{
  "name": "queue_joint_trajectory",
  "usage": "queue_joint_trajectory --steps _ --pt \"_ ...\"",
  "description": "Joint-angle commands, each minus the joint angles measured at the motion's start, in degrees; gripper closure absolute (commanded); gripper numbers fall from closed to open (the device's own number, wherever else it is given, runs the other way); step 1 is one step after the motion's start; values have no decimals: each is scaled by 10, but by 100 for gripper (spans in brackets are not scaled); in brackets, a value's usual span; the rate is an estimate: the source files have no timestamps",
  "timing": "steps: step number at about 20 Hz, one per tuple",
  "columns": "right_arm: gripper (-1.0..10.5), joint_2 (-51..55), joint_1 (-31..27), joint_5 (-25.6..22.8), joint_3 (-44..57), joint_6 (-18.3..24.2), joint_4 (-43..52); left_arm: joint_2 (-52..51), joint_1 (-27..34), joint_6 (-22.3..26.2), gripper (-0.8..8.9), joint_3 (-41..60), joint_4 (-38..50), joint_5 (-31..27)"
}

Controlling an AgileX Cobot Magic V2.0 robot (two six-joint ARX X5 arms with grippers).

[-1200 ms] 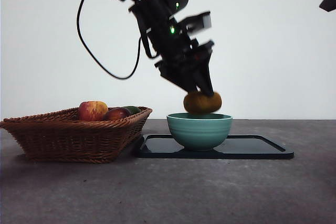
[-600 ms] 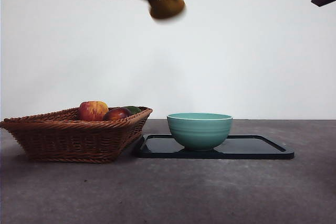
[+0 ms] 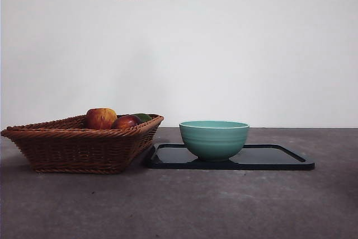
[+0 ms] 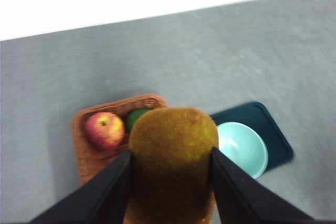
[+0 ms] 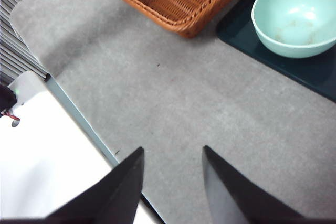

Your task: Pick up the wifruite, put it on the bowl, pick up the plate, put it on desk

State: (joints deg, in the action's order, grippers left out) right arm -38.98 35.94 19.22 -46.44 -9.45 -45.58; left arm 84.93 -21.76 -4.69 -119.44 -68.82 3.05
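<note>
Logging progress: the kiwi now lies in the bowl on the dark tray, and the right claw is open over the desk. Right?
Not quite. The bowl is empty, as the right wrist view shows. The kiwi is clamped in the left claw, high above the basket, per the left wrist view. The rest holds: the bowl stands on the tray, and the right claw is open over the desk.

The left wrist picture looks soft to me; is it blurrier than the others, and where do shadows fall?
Left wrist view: yes, the wifruite between the jaws looks soft, the desk smeared. Front view: sharp, with a dim shadow under the basket. Right wrist view: crisp weave, evenly lit bowl.
</note>
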Motion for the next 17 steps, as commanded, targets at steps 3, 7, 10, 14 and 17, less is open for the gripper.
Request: queue_joint_trajectory --steps 3,7,10,14,17 --pt "770 -2 4 -2 -6 -4 6 -42 -2 -43 637 90 40 -33" --pt "770 -2 4 -2 -6 -4 6 -97 -2 -79 637 263 148 -50" --pt "770 -2 4 -2 -6 -4 6 -102 -2 -85 637 361 228 -59" --pt "770 -2 4 -2 -6 -4 6 -97 -2 -98 637 487 352 -67" --pt "770 -2 4 -2 -6 -5 6 -84 -2 -100 637 566 438 -67"
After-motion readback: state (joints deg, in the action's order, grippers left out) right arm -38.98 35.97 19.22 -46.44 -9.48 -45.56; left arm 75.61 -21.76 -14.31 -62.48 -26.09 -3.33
